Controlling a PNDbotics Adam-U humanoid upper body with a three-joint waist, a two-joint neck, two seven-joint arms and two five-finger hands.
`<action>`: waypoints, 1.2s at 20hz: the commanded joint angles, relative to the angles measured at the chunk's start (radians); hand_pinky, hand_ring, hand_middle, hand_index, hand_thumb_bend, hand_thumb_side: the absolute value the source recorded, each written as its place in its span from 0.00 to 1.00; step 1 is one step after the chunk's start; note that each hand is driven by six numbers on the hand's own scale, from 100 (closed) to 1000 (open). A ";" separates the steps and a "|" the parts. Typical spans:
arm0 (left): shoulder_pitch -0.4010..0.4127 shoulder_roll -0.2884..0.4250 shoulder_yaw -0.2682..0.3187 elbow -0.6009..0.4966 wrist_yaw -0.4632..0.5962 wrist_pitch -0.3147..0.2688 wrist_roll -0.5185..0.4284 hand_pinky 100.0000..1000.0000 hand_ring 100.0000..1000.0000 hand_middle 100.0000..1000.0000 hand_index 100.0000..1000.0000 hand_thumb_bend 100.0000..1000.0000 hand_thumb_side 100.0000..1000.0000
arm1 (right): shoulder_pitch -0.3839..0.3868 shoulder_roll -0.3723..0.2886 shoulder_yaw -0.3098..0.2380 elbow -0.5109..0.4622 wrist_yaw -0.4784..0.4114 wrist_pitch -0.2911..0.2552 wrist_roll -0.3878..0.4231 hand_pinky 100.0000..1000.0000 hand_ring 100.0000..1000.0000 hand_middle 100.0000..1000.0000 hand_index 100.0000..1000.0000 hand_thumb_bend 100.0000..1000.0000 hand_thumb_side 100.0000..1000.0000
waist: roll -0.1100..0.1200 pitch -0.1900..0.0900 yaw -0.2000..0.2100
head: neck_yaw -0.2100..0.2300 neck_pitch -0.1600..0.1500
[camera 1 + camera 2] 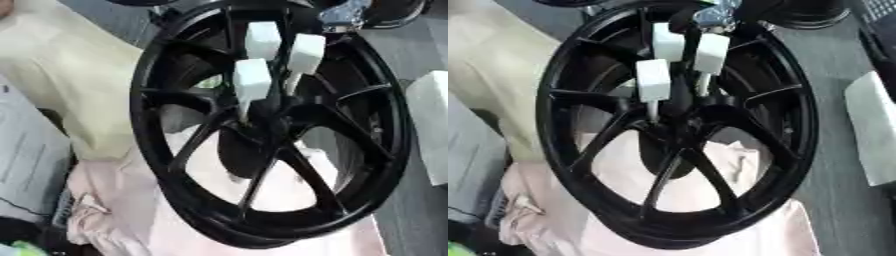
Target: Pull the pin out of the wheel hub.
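Observation:
A black spoked wheel (pixel 350 165) stands tilted and fills most of both views. Its hub (pixel 262 117) is dark. Three white blocks (pixel 252 80) on thin pale stems cluster just above the hub, and the stems reach down toward it. I cannot tell which of them is the pin. A silver and black part of my right arm comes in at the top, and my right hand (pixel 680 60) shows as a dark shape running down between the white blocks toward the hub. It merges with the black spokes. My left hand is in no view.
A pink cloth (pixel 114 220) lies under the wheel, and a cream cloth (pixel 61 75) lies at the left. A white box (pixel 433 125) stands at the right edge on the grey floor. A grey object (pixel 26 160) sits at the far left.

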 commanded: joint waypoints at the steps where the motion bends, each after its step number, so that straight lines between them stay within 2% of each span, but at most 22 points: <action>1: 0.002 0.029 0.012 -0.014 -0.006 0.000 0.003 0.59 0.58 0.53 0.70 0.46 0.63 | -0.008 -0.019 -0.005 -0.029 0.006 0.018 0.001 0.82 0.79 0.67 0.82 0.45 0.48 | 0.005 -0.018 -0.001 | 0.005 0.006; 9: 0.003 0.029 0.010 -0.015 -0.008 0.003 -0.001 0.59 0.59 0.53 0.70 0.46 0.63 | 0.020 -0.052 0.000 -0.068 0.009 0.041 0.013 0.82 0.79 0.67 0.82 0.43 0.46 | 0.000 -0.016 -0.002 | 0.008 0.006; 12: 0.003 0.029 0.010 -0.015 -0.008 0.003 -0.002 0.59 0.59 0.53 0.70 0.45 0.63 | 0.031 -0.072 0.007 -0.063 0.027 0.037 0.026 0.82 0.79 0.67 0.81 0.41 0.41 | -0.002 -0.015 -0.001 | 0.008 0.006; 17: 0.003 0.027 0.008 -0.014 -0.007 0.005 -0.005 0.59 0.59 0.53 0.70 0.45 0.63 | 0.055 -0.090 0.016 -0.043 0.061 0.024 0.042 0.82 0.79 0.64 0.79 0.38 0.34 | -0.005 -0.014 -0.002 | 0.011 0.006; 24: 0.002 0.024 0.005 -0.014 -0.005 0.008 -0.010 0.59 0.59 0.53 0.71 0.45 0.63 | 0.078 -0.091 0.025 -0.025 0.091 0.019 0.053 0.82 0.78 0.56 0.78 0.38 0.32 | -0.008 -0.015 -0.001 | 0.008 0.006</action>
